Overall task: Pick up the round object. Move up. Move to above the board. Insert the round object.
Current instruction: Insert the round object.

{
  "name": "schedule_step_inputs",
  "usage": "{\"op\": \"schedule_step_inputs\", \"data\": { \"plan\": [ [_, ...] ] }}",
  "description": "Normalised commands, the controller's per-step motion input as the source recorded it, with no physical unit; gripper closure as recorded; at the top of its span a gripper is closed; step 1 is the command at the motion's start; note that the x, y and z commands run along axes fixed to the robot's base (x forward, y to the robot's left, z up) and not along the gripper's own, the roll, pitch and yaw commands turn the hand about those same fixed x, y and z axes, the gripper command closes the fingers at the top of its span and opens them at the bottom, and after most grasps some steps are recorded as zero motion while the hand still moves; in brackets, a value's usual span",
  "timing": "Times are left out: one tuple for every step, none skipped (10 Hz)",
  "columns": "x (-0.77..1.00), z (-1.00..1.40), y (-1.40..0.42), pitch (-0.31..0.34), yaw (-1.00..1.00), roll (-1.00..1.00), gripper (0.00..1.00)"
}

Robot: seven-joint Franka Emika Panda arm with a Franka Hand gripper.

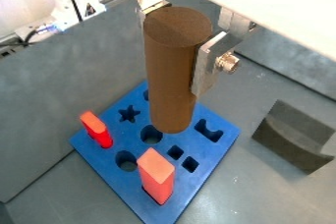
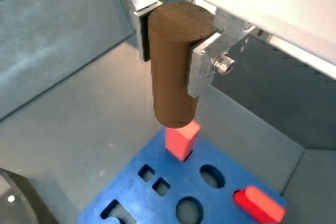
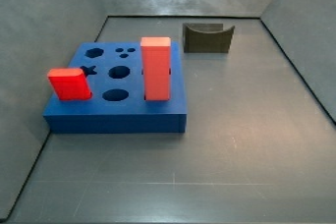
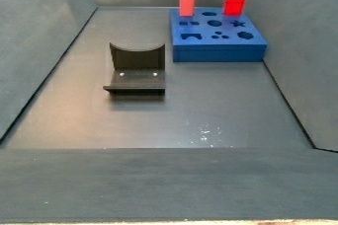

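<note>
Matte brown cylinder peg (image 1: pixel 174 69) clamped in the pincer (image 1: pixel 176 51) above the holed blue board (image 1: pixel 221 140).

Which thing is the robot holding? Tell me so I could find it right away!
Find the big blue board with holes in its top. High above it, the gripper clamps a brown round peg upright between its silver fingers. Unlike the two red blocks standing in the board, it is round, brown and off the board.
</note>
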Motion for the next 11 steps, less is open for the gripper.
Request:
{"op": "schedule_step_inputs", "data": {
  "plan": [
    [-0.13, -1.00, 0.25, 0.000, -0.07, 0.00, 1.00],
    [-0.26, -1.00, 0.33, 0.000, -0.12, 0.00, 1.00],
    [-0.27, -1.00, 0.34, 0.000, -0.11, 0.00, 1.00],
    [-0.27, -1.00, 0.35, 0.000, -0.11, 0.00, 1.00],
    [-0.24, -1.00, 0.31, 0.000, -0.08, 0.00, 1.00],
    [-0.35, -1.00, 0.26, -0.034, -0.04, -0.08, 1.00],
    [-0.45, -1.00, 0.23, -0.091, -0.02, -0.19, 1.00],
    [-0.44, -1.00, 0.15, -0.109, 0.00, -0.20, 1.00],
    [-0.42, -1.00, 0.12, -0.131, 0.00, -0.16, 1.00],
    [-0.30, -0.96, 0.01, -0.117, 0.00, -0.21, 1.00],
    [-0.14, -0.88, 0.00, -0.114, 0.00, -0.24, 1.00]
  ]
}}
